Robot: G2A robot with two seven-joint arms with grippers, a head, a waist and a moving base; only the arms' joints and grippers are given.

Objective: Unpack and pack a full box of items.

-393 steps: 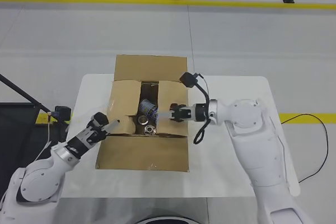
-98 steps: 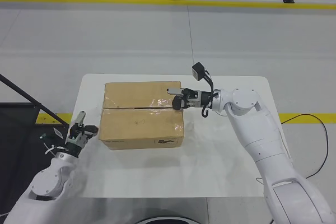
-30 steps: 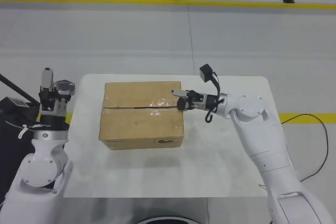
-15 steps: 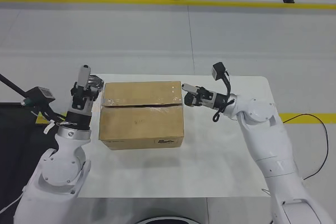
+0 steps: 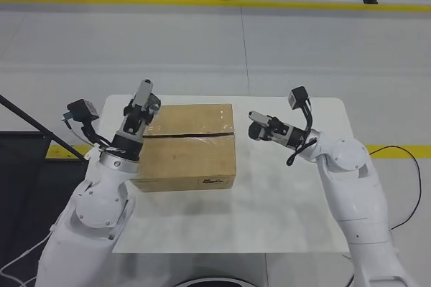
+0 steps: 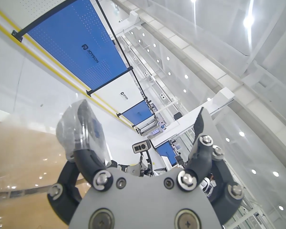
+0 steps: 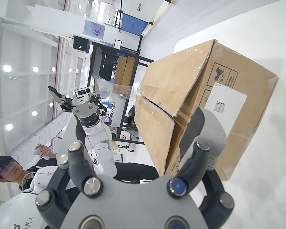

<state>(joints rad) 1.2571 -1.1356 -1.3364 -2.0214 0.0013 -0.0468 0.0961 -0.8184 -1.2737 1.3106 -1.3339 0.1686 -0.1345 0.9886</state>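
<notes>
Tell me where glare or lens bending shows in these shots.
Left wrist view: ceiling lamps flare into streaks. Right wrist view: the wide lens bows the table edge. Top view: even light, mild shine on the tape across the box.

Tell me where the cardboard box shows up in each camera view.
Top view: the box sits at the picture's centre.
Left wrist view: the box is close beside the left gripper.
Right wrist view: the box lies just beyond the right gripper.
Shared landmark: the taped seam between its closed flaps.
</notes>
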